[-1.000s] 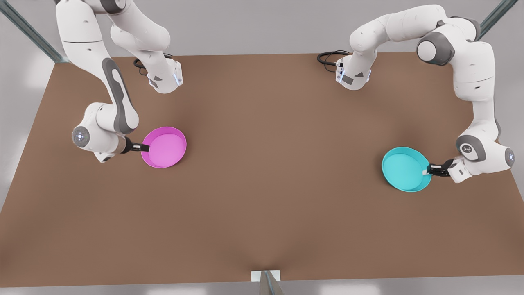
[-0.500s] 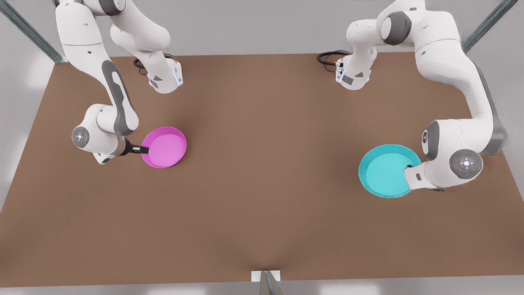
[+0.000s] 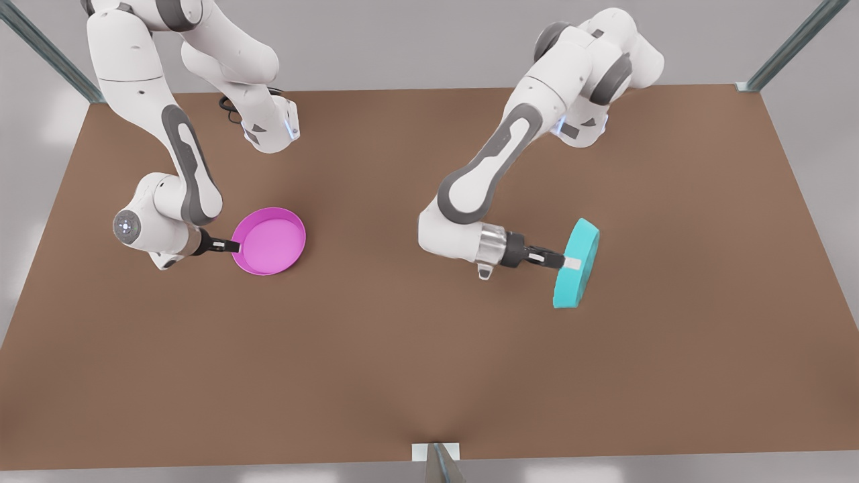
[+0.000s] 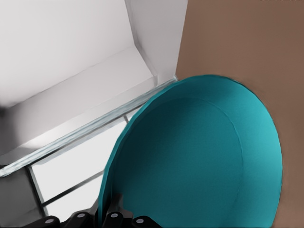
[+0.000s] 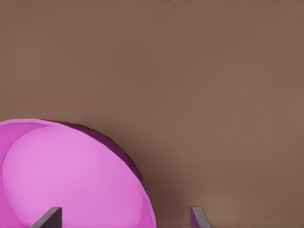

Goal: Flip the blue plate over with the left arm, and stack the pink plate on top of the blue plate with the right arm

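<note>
Where the brown bench (image 3: 416, 349) spans the front view, two white Franka arms reach over it from the far edge, one on each side.

Left arm: it extends from the far side toward the middle of the bench, on the front view's right. Its forearm slants steeply down toward the front view's lower left, and the left claw (image 3: 566, 262) points toward the front view's right. The claw is clamped on the rim of the blue plate (image 3: 577, 263), with one white pad showing against the plate's near face. The plate is held on edge, close to vertical, slightly leaning, with its lower end near the bench surface; contact with the bench cannot be confirmed. In the left wrist view the blue plate (image 4: 199, 156) presents one broad round face, and the dark claw fingers (image 4: 114, 216) grip its rim at the base.

Right arm: it stands on the front view's left, wrist low over the bench. The right claw (image 3: 228, 246) is at the rim of the pink plate (image 3: 270, 241), on the side toward the front view's left. In the right wrist view its two fingertips (image 5: 47, 218) are spread apart, one over the pink plate (image 5: 66, 180) and one over bare bench, so the rim passes between them without being gripped.

Pink plate: it lies flat on the bench, open side up, well apart from the blue plate.
</note>
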### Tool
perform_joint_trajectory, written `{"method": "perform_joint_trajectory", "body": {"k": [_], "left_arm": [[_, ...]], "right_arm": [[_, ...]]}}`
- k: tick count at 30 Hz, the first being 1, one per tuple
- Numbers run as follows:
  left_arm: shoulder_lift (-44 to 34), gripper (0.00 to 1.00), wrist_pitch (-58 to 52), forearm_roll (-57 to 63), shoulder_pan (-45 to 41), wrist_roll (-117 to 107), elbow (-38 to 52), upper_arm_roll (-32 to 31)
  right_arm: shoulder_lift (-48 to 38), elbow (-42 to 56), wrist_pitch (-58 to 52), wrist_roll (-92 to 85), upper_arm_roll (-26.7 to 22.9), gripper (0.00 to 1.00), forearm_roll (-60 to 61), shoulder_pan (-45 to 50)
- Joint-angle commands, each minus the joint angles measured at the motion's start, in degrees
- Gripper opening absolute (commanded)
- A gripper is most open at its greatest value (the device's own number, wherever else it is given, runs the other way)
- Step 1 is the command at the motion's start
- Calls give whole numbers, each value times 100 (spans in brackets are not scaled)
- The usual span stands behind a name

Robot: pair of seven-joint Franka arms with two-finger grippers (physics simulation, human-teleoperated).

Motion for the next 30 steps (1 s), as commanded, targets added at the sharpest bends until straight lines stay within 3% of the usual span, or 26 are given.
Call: {"method": "perform_joint_trajectory", "body": {"k": [1,7,14,19,30], "left_arm": [[181,21,-969,690,-252,-3087,1,3],[989,21,-1435,1129,-903,-3131,53,12],[1675,21,-1163,1112,-1167,-3236,89,-23],[2466,21,-863,1103,-1228,-3218,1249,-120],[2958,21,-846,1138,-1307,-3359,1521,-172]], "right_arm": [[-9,0,12,-322,0,100,11,0],[175,0,223,-322,9,100,11,17],[245,-53,311,-374,9,100,11,0],[263,-193,417,-427,9,100,11,0],[412,-211,557,-463,9,100,38,8]]}}
